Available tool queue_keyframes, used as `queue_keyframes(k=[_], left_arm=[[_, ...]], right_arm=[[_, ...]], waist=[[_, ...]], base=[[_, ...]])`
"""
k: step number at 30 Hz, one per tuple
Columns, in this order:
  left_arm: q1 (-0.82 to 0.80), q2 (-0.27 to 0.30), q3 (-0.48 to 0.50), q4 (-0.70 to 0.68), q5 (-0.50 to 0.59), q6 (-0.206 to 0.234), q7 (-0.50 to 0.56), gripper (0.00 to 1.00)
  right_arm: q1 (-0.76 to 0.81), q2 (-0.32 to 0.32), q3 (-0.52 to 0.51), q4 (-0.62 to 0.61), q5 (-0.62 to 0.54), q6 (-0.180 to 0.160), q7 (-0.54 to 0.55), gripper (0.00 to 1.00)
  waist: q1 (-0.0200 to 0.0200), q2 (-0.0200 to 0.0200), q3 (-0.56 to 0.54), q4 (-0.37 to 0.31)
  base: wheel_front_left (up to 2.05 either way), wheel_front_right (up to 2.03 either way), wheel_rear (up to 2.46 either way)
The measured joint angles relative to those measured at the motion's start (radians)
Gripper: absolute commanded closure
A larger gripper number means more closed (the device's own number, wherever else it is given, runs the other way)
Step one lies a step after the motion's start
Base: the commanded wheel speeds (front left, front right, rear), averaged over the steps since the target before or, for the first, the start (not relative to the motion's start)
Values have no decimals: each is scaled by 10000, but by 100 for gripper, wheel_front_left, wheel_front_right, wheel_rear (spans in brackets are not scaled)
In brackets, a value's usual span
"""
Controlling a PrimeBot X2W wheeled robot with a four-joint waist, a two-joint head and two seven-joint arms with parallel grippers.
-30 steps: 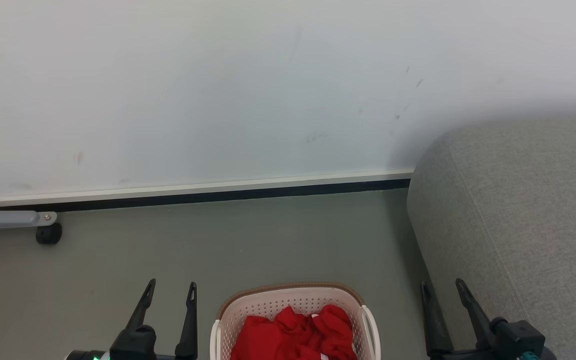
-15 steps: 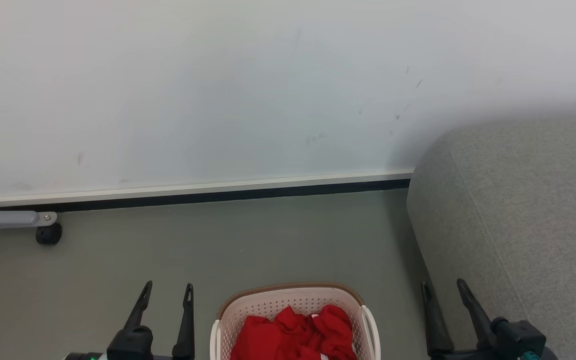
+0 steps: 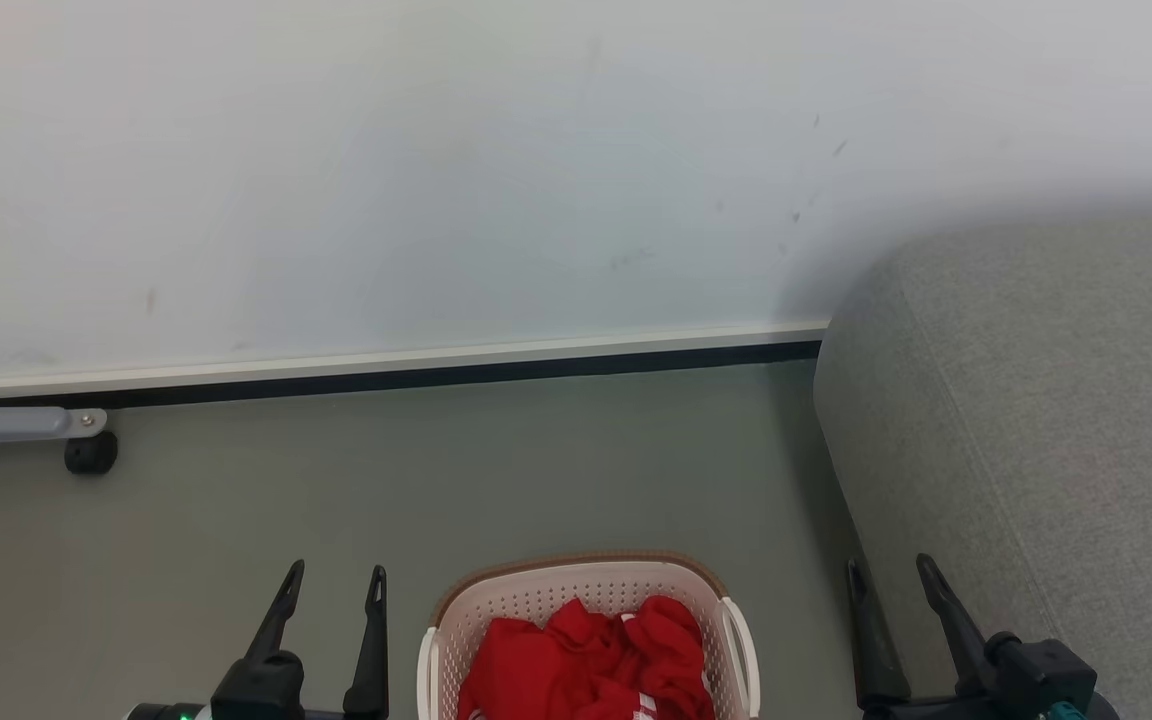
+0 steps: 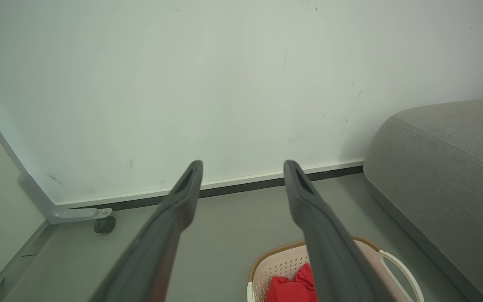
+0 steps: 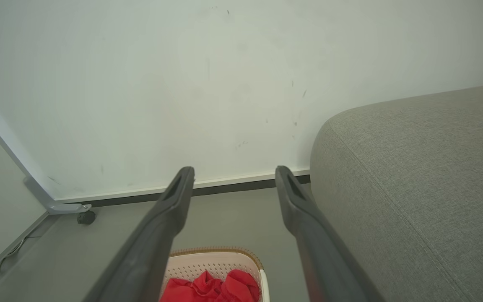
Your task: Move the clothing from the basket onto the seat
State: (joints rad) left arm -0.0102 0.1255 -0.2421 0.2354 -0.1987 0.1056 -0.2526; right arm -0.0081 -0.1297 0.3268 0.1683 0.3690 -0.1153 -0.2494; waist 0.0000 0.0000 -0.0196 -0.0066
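Observation:
The cream basket [image 3: 586, 587] with a brown rim stands on the floor at the bottom middle of the head view, with bunched red clothing [image 3: 576, 665] inside; a white stripe shows at its lower edge. The grey seat [image 3: 1036, 440] rises at the right. My left gripper [image 3: 333, 575] is open to the left of the basket, above the floor. My right gripper [image 3: 891, 565] is open to the right of the basket, at the seat's left edge. In the left wrist view, the basket [image 4: 279, 262] and clothing [image 4: 292, 287] lie low, partly behind the right finger. The right wrist view shows basket [image 5: 216, 260], clothing [image 5: 212, 287] and seat [image 5: 413, 176].
A pale wall [image 3: 436, 170] with a dark baseboard [image 3: 436, 378] closes the far side. A grey frame leg with a black caster [image 3: 89, 453] stands at the far left. Grey-green floor [image 3: 436, 480] stretches between the wall and the basket.
The whole head view has shifted a little upward, so the camera tilted down; slightly more of the basket and clothing shows. Both grippers stay open in about the same places.

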Motion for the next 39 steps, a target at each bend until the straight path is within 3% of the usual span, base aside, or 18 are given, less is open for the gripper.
queue_keyframes(k=[10,18,39], left_arm=[[-97,86,-44,-226,81,-102,0,0],[-1221,90,-343,-67,180,-443,12,0],[-3643,-88,-1225,2150,700,-1185,943,0]], right_arm=[[-173,2,-50,-466,-79,10,0,0],[-1147,-50,-420,-909,-109,10,-4,0],[-3842,-29,-1007,-1701,-194,8,-75,0]], waist=[[0,0,688,-102],[1,1,1830,-338],[2,2,4717,-1154]], base=[[0,0,0],[0,0,0],[0,0,0]])
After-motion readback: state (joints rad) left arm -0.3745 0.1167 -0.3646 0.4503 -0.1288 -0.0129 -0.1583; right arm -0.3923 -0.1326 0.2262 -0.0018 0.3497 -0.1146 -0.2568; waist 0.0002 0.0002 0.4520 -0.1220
